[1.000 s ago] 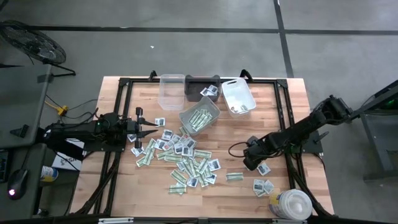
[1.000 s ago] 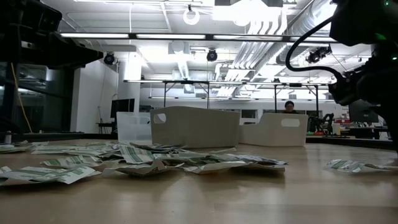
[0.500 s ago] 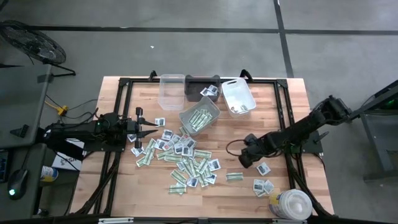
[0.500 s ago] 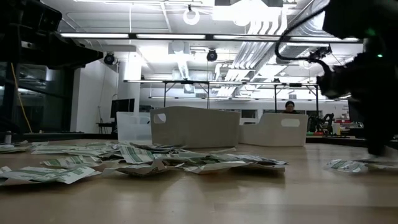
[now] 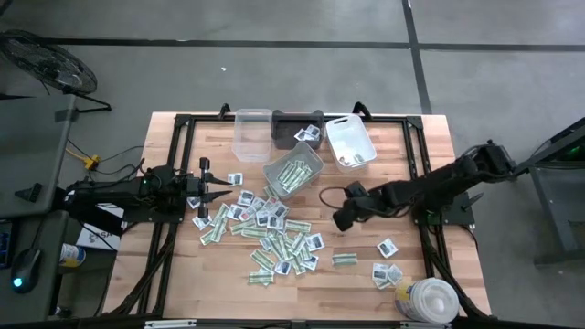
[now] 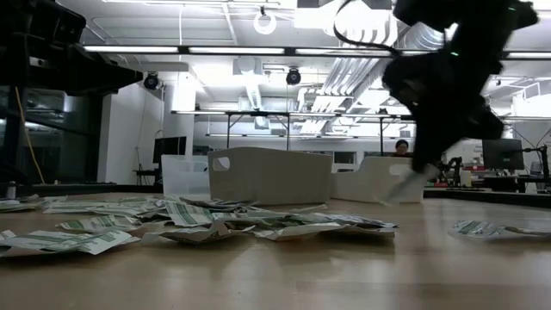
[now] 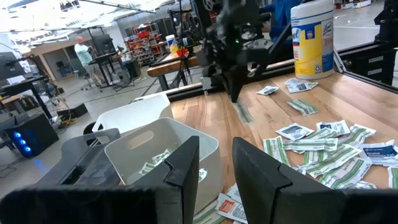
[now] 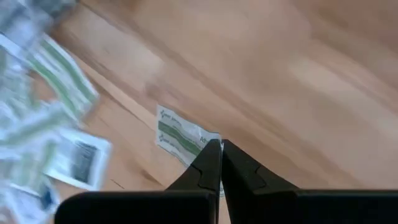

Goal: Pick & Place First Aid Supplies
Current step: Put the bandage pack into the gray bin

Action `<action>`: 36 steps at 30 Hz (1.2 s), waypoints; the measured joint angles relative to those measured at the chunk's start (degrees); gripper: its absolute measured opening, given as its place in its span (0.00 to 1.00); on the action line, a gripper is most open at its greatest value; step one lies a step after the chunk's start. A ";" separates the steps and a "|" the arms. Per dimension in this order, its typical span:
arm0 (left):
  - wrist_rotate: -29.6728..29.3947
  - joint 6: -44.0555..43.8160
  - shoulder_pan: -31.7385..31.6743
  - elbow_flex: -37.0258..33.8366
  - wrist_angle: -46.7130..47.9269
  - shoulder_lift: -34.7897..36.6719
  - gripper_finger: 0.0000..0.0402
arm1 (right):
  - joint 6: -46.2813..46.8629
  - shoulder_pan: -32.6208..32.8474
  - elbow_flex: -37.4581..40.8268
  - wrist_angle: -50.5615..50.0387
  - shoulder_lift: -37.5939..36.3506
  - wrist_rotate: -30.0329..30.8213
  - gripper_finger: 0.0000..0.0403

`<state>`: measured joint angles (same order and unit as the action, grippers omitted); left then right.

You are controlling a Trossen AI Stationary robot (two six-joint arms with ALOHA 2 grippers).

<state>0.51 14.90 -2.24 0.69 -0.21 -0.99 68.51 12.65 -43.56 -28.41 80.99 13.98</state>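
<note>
Several green-and-white strip packets and squarish white packets (image 5: 270,233) lie scattered flat on the wooden table; a few more lie near the right side (image 5: 387,271). My right gripper (image 5: 340,219) hovers right of the pile, shut on one green-and-white strip packet (image 8: 179,134). It also shows raised above the table in the low view (image 6: 415,172). My left gripper (image 5: 224,192) waits open at the pile's left edge, its fingers (image 7: 186,165) level and pointing toward the grey bin (image 7: 155,146). My right gripper pinches the strip packet by one end (image 8: 208,142) between its two shut fingertips, coming from above and slanting down. The packet is lifted clear of the table and hangs below the fingers (image 6: 398,186).
A grey bin (image 5: 294,172) holding green strips stands beyond the pile. Along the far edge stand a clear bin (image 5: 253,132), a dark bin (image 5: 298,128) and a white bin (image 5: 350,142). A big round white tub (image 5: 428,302) sits at the near right corner. Bare wood lies below my right gripper.
My right gripper has travelled from the right side toward the table's left and slightly toward the far edge, rising as it went, with the strip packet carried clear of the table. The left arm has kept still.
</note>
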 joint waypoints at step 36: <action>-0.02 0.02 0.02 0.02 -0.02 0.00 0.24 | -42.15 -28.52 -32.78 0.25 20.97 -13.14 0.00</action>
<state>0.49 14.92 -2.22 0.71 -0.23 -0.99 26.36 -15.87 -76.34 -28.16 101.96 0.84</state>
